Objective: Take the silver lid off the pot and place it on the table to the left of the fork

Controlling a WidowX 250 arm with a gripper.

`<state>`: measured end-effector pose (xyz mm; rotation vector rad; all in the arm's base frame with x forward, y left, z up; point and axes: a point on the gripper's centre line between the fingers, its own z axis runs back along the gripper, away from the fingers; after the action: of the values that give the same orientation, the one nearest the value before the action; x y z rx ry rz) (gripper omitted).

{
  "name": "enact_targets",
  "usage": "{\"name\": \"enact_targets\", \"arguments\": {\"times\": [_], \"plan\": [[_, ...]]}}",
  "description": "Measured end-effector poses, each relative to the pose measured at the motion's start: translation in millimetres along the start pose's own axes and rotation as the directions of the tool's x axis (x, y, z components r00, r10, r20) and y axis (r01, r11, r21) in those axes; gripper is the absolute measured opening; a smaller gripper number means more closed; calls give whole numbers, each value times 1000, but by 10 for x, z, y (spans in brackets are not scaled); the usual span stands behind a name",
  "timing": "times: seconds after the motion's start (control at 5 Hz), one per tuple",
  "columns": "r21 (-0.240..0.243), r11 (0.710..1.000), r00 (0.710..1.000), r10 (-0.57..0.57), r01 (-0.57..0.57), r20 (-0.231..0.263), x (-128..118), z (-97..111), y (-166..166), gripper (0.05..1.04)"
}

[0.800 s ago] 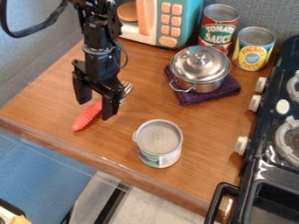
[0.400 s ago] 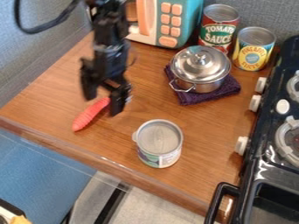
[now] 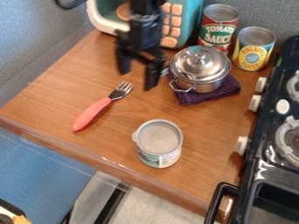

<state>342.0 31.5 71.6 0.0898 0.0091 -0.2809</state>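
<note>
The black gripper [image 3: 137, 80] hangs open, with nothing between its fingers, over the wooden counter just left of the lidded silver pot [image 3: 200, 65]. The pot stands on a folded purple cloth [image 3: 234, 85]. Below and left of the gripper lies a fork with a salmon-pink handle [image 3: 92, 113], its metal tines pointing up and right. Nearer the counter's front edge stands a small can [image 3: 159, 142] with a grey top.
A teal and white toy microwave [image 3: 188, 19] stands at the back, behind the arm. Right of it are a tomato sauce can [image 3: 218, 27] and a yellow pineapple can [image 3: 253, 49]. A black stove [image 3: 248, 169] with white knobs borders the counter's right side.
The gripper has moved right and toward the back, from above the fork to beside the pot. The whole fork has come into sight, lying where it was.
</note>
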Motion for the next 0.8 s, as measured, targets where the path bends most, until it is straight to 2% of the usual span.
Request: {"name": "enact_targets", "arguments": {"times": [0.4, 0.6, 0.8], "plan": [[-32, 999, 999, -8, 10, 38, 571, -15, -191, 1000], [-34, 999, 999, -22, 23, 35, 790, -71, -303, 1002], [-44, 999, 998, -29, 32, 48, 878, -57, -376, 1001]]}}
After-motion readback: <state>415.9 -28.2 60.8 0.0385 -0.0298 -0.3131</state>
